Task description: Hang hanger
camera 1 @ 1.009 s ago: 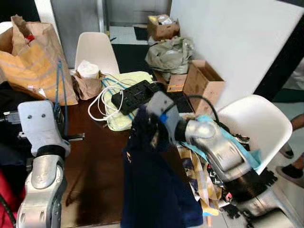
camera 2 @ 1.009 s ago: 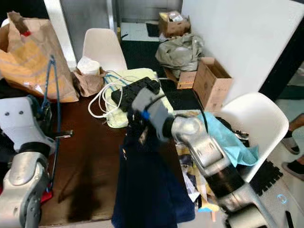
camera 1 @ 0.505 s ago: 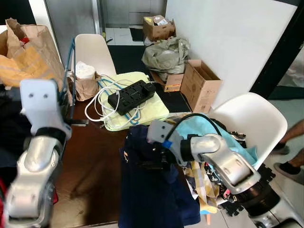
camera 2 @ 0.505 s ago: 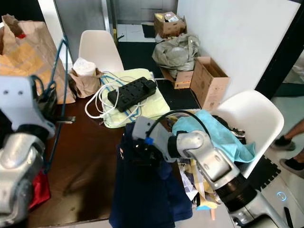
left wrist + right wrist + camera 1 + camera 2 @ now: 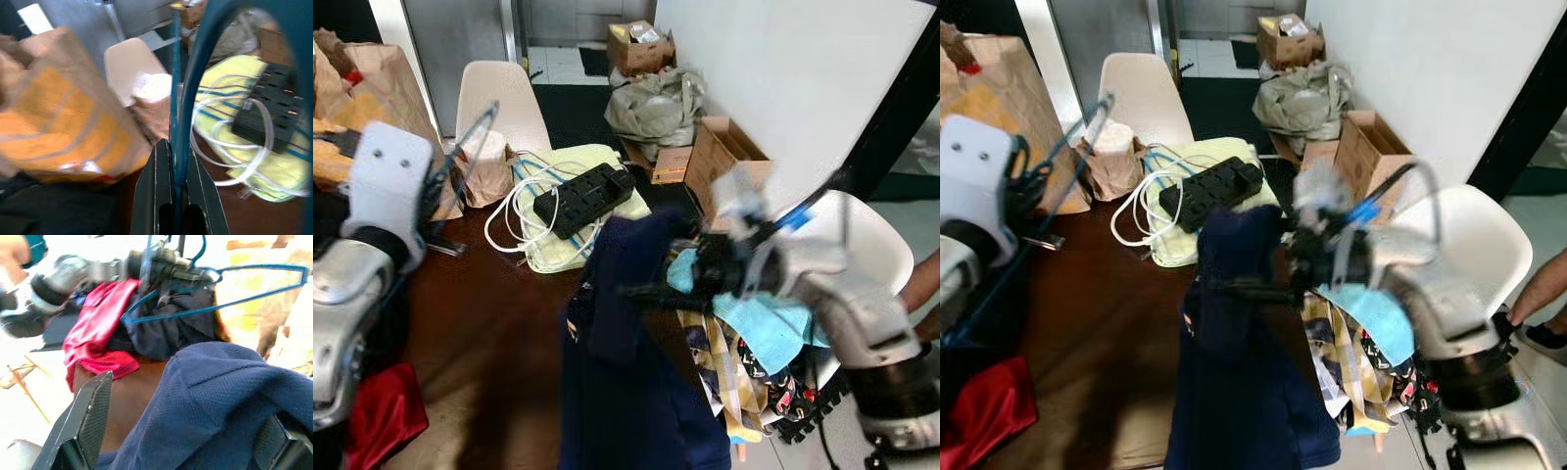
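Observation:
A blue wire hanger (image 5: 462, 147) sticks up at the left of the table, and my left gripper (image 5: 172, 149) is shut on its wire (image 5: 188, 93). A navy garment (image 5: 626, 392) hangs over the table's front right corner. Its top is draped over one of the spread fingers of my right gripper (image 5: 646, 286), which reaches in from the right. In the right wrist view both fingers (image 5: 85, 426) stand wide apart with navy cloth (image 5: 220, 401) lying between them, and the hanger (image 5: 220, 303) shows beyond, apart from the garment.
A black power strip (image 5: 582, 191) and white cables lie on a yellow cloth on the brown table (image 5: 489, 333). Paper bags stand at the back left, with a red cloth (image 5: 382, 416) at the front left. White chairs, cardboard boxes, a clothes heap (image 5: 754, 343) and a person's leg (image 5: 925, 284) are at the right.
My right arm has swung up and to the right, lifting the garment's top over one of its fingers. My left arm has raised and tilted the hanger. The camera has shifted too.

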Available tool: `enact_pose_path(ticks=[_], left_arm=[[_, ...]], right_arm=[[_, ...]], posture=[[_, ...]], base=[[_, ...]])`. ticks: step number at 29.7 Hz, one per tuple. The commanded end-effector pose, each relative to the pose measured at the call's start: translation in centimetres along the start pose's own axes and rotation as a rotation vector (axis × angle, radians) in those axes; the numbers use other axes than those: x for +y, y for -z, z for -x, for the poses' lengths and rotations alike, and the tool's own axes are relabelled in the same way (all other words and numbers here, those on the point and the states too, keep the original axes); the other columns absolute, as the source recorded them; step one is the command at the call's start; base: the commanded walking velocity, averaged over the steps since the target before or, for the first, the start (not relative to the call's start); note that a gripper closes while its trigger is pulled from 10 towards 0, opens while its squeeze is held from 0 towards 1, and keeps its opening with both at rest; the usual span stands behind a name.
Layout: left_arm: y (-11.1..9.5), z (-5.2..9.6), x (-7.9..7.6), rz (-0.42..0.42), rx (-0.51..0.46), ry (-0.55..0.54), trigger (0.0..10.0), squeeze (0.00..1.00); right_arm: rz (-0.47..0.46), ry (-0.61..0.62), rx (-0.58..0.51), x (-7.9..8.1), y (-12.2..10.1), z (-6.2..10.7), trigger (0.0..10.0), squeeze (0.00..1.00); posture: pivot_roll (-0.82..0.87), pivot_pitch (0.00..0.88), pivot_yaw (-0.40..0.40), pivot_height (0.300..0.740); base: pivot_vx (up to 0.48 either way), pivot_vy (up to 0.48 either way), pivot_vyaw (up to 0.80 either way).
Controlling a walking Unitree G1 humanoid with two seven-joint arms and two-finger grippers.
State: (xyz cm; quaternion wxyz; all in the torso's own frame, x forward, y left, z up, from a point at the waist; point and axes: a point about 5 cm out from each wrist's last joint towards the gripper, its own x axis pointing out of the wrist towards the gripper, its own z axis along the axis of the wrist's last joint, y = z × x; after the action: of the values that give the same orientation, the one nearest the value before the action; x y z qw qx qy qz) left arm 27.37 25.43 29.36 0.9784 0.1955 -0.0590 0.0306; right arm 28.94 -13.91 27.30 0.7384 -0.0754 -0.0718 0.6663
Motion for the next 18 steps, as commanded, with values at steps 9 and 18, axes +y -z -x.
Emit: enact_pose_path(ticks=[9,18], left_arm=[[-2.3,-1.0,2.3,0.229,-0.141,0.05,10.0,0.0],[-5.8,-0.3,-2.4,0.273,-0.401,0.374,10.0,0.0]], right_arm=[[0.023,-0.081,0.118,0.6,0.9,-0.2,10.0,0.0],[0.052,-0.218,0.561,2.7,4.3,0.6,10.0,0.0]], posture=[[0.08,0.064,-0.054,0.74],[0.07,0.076,-0.056,0.74]], base=[[0.0,0.0,0.0],[0.0,0.0,0.0]])
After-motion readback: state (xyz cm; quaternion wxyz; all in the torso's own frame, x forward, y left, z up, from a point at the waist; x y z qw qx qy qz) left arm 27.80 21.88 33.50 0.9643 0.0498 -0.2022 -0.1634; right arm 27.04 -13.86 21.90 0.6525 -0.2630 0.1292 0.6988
